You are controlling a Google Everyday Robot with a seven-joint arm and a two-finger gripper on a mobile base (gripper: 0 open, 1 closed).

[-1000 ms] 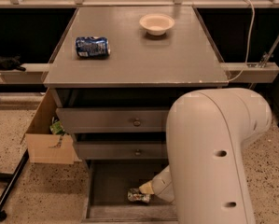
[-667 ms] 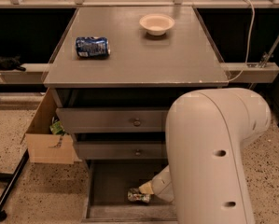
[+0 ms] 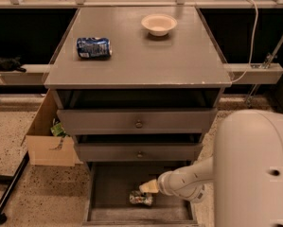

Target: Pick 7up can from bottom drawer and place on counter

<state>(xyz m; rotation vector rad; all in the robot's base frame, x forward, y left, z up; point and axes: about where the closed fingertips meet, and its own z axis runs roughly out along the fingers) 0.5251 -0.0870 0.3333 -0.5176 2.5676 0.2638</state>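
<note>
Camera view, the only one on record. The gripper (image 3: 149,187) is down inside the open bottom drawer (image 3: 111,189), at the end of the white forearm reaching in from the right. The 7up can (image 3: 141,198) lies on its side on the drawer floor, directly under the gripper tip and slightly nearer the drawer front. The two appear to touch or very nearly so. Whether the gripper is wide or narrow cannot be determined, but it is not holding the can.

Change noted: against the frames of a second ago, the arm's large white shell has swung away to the right, uncovering the two closed drawers (image 3: 137,123) above the gripper. The gripper tip and can sit where they did. Judgement: the arm has repositioned but no lift has begun, and the can is not secured.

Well above the gripper, the counter (image 3: 141,65) carries a blue and white can (image 3: 93,47) to the left and a bowl (image 3: 159,24) further back. A cardboard box (image 3: 46,143) stands left of the gripper, outside the cabinet.
</note>
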